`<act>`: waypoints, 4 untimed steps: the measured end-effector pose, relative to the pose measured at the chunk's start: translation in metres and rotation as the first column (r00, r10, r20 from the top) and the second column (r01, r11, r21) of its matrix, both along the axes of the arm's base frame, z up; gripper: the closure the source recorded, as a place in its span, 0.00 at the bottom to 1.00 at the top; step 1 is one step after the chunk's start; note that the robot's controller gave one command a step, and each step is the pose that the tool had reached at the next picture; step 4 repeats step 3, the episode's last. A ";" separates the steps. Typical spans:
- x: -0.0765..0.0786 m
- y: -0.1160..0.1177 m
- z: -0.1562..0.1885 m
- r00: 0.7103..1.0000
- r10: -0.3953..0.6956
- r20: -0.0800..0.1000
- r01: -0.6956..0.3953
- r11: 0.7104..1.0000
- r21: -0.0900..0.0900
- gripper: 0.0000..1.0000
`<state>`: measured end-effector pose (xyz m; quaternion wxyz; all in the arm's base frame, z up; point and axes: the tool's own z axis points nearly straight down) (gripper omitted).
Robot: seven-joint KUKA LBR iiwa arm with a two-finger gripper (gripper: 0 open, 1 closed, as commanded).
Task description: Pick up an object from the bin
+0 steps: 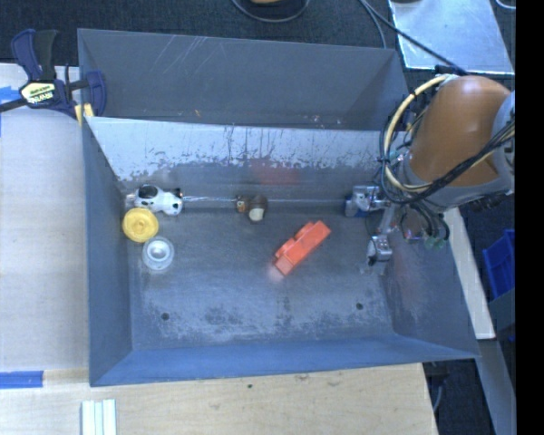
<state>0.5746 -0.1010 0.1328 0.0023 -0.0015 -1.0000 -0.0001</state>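
Orange block [301, 247] lies mid-floor, clear all round; fingers [378, 247] hang by the right wall [428, 288], open or closed unclear.

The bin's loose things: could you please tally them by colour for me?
Orange: 1, oblong block
Yellow: 1, round disc
Clear: 1, round cap
Black and white: 1, small toy
Brown: 1, small lump
Total: 5

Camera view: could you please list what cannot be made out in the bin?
Small brownish thing by the back wall: too small to name.
White-and-black thing, back left: too small to tell its kind.
Clear round thing: lid or cup, unclear from above.
Bin wall on the view's right: upper part hidden by the arm's orange cover.
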 end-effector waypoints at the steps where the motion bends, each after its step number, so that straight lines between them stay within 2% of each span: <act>1: 0.017 0.098 -0.050 1.000 -0.007 -0.002 0.007 1.000 0.004 0.00; 2: 0.017 0.092 -0.047 1.000 -0.012 0.002 0.012 1.000 0.000 1.00; 3: 0.046 0.098 0.095 1.000 0.013 0.016 -0.013 1.000 -0.001 1.00; 4: 0.046 0.098 0.095 1.000 0.013 0.016 -0.013 1.000 -0.001 1.00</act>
